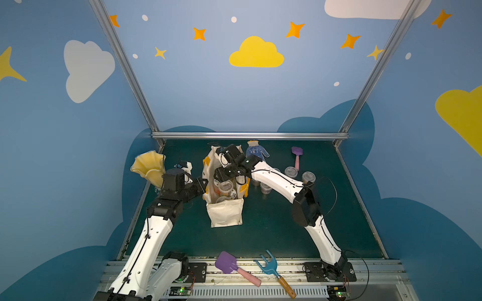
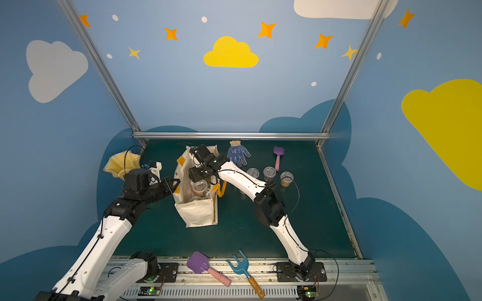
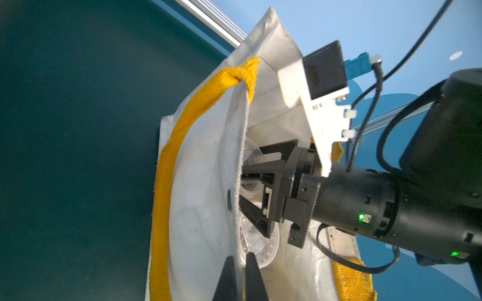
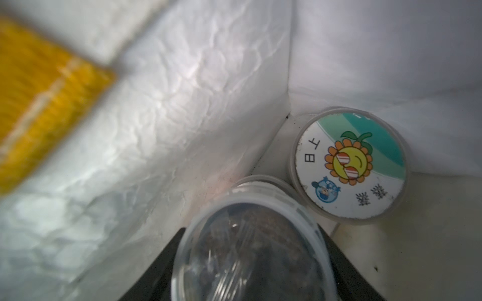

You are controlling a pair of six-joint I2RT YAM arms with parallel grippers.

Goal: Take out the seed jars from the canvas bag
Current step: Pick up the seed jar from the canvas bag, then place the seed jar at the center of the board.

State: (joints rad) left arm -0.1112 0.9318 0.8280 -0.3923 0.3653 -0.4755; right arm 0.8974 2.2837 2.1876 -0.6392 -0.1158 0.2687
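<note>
Hanging inside the open canvas bag, the right gripper has its two black fingers set against opposite sides of a small clear seed cup, just under the lid's rim. The jaws stand partly apart, as wide as the cup, and hold it. Brown seeds show through the clear lid.

The cup sits low in the bag, close to the fabric wall. Just beside it, in the bag's corner, stands a larger seed jar with a sunflower picture on its white-green lid. Whether the two rims touch I cannot tell.

The left gripper is closed tight on the rim of the bag's side wall, with fabric pinched between its fingertips, beside the orange-yellow handle.

In both top views the bag stands upright mid-table between the two arms, and other clear cups show inside its mouth. Several seed cups stand on the green mat to the bag's right, well apart from both grippers.
</note>
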